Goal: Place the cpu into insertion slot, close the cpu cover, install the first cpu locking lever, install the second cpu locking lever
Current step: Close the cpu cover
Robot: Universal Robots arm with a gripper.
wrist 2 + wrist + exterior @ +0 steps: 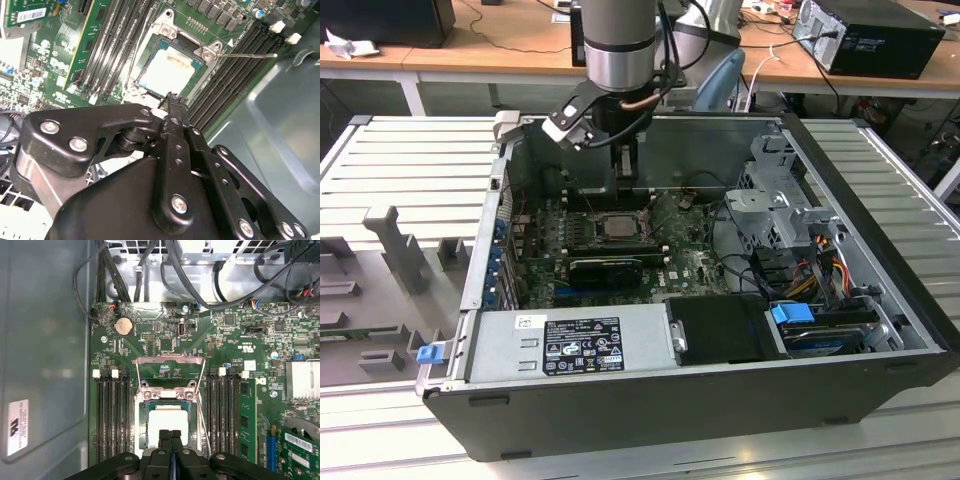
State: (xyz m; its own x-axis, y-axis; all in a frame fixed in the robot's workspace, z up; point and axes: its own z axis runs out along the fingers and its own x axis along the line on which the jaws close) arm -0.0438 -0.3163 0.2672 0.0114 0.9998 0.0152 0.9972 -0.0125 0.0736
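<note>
The gripper (623, 198) hung in the upper middle of the exterior view, reaching down into the open computer case (700, 400). In both wrist views its two fingers (164, 440) were pressed together, with nothing between them. The tips were over one edge of the cpu (167, 422); if they touched it, I could not tell. The cpu lay flat inside the insertion slot (146, 412) on the green motherboard (150, 335). The cpu cover (170, 359) stood open, tilted up beside the slot. A thin locking lever (250, 56) stuck out free to the side.
</note>
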